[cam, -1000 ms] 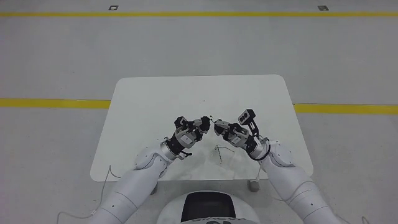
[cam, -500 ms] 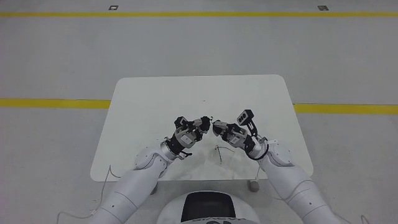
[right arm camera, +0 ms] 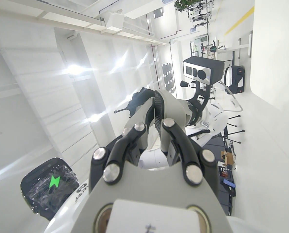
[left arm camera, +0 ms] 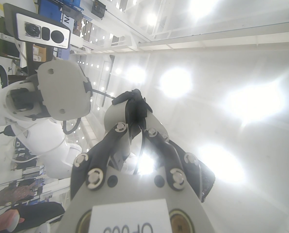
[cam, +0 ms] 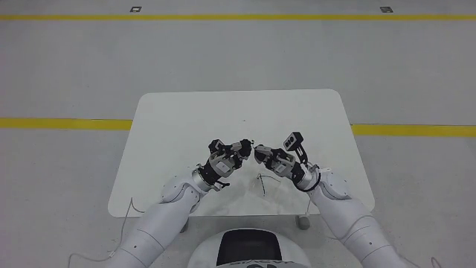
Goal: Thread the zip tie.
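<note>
- Left gripper [cam: 242,149] is hovering above the near middle of the white rounded-corner rectangular table [cam: 186,134], tips pointing right.
- Right gripper [cam: 259,151] is hovering just right of it, tips pointing left; the two sets of tips are almost meeting, can't tell if they are touching.
- Thin black plastic strands are lying on the table, apart from both grippers, toward the table's near edge.
- In the left wrist view the left fingers [left arm camera: 115,115] are pressing together at the tips, pinching a thin black strand of the zip tie that is running down between them.
- In the right wrist view the right ribbed pads [right arm camera: 158,105] are pressing flat against each other; can't tell whether anything is clamped between them.
- Yellow tape line [cam: 74,123] is crossing the grey floor left and right of the table.
</note>
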You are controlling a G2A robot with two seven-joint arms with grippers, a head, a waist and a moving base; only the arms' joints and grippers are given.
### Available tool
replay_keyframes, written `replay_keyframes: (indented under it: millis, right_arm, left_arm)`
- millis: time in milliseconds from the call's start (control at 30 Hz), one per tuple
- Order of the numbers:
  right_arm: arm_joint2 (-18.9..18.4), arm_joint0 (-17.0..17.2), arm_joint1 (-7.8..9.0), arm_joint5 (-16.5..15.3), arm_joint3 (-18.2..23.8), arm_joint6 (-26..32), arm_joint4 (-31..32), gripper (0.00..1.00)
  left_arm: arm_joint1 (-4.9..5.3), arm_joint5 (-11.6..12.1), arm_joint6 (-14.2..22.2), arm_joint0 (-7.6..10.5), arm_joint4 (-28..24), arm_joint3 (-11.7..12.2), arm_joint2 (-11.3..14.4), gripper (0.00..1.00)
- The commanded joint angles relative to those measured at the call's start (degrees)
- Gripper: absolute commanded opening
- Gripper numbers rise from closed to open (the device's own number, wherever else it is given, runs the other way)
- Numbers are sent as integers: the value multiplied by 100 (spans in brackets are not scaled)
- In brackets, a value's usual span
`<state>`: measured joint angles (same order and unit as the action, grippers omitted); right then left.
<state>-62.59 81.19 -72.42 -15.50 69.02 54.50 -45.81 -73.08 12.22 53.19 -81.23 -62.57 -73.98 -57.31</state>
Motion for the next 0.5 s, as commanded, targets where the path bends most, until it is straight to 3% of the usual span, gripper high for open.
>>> replay_keyframes:
  millis: [0,467]
  right_arm:
    - [-2,2,-1,7,1,-5,5,0]
    - [-6,-3,-8,45,-11,-8,46,0]
  left_arm:
    - [0,0,0,0,0,0,0,0]
    - [0,0,0,0,0,0,0,0]
